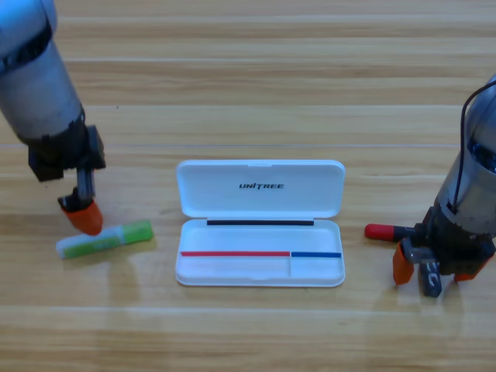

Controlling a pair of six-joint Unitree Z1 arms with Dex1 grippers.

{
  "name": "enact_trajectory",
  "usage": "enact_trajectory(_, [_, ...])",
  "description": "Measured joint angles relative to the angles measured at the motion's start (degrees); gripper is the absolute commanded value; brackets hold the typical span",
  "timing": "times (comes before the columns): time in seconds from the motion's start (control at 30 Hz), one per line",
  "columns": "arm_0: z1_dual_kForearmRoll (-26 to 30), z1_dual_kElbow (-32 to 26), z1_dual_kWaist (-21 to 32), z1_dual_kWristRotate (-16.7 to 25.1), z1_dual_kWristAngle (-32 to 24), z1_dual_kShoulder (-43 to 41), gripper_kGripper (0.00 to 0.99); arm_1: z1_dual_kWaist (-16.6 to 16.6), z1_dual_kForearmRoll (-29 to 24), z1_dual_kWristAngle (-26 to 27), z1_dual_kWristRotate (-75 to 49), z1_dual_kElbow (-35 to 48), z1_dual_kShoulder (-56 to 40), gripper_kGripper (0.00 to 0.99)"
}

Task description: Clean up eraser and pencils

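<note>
Two arms flank an open white case [260, 232] on a pale, grained wooden table [248, 93].

The left gripper [81, 215] hangs just above the whitish end of the translucent green pencil [105, 239], its spread unreadable; the right gripper [430, 267] straddles the black eraser, orange jaws parted, the black pencil's glossy red end showing nearby.

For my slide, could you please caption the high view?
Left claw above green pencil; right claw over black eraser; open white case between.
</note>
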Motion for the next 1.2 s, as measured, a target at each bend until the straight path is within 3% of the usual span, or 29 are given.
enact_trajectory(0.13, [-4.72,4.29,0.01,0.0,-0.22,0.03,0.931,-0.5,-0.81,0.16,-0.01,0.01,0.22,0.229])
enact_trajectory(0.3, [-8.39,7.89,0.01,0.0,-0.53,0.04,0.933,-0.91,-1.06,0.16,-0.86,0.15,0.46,0.0])
enact_trajectory(0.53, [-13.18,11.1,0.01,-0.03,-1.26,0.31,0.942,-1.11,-0.08,0.32,-3.21,0.41,0.45,0.0])
enact_trajectory(0.63, [-14.89,12.04,0.01,-0.19,-1.59,0.67,0.942,-1.16,4.88,2.48,-7.79,-0.94,0.45,0.0])
enact_trajectory(0.77, [-16.37,12.99,0.03,-0.19,-1.82,1.82,0.953,-1.04,14.94,5.08,-26.07,-6.44,0.42,0.0])
enact_trajectory(0.9, [-18.28,13.86,0.05,-0.25,-2.33,2.9,0.954,0.48,21.0,5.14,-41.42,-13.37,-0.35,0.0])
enact_trajectory(1.0, [-19.05,14.4,0.05,-0.48,-2.97,3.19,0.956,2.28,24.22,5.16,-54.98,-16.99,-0.93,0.0])
enact_trajectory(1.2, [-20.17,14.57,0.06,-0.63,-3.12,4.08,0.899,5.36,27.06,7.02,-67.67,-24.71,0.27,0.0])
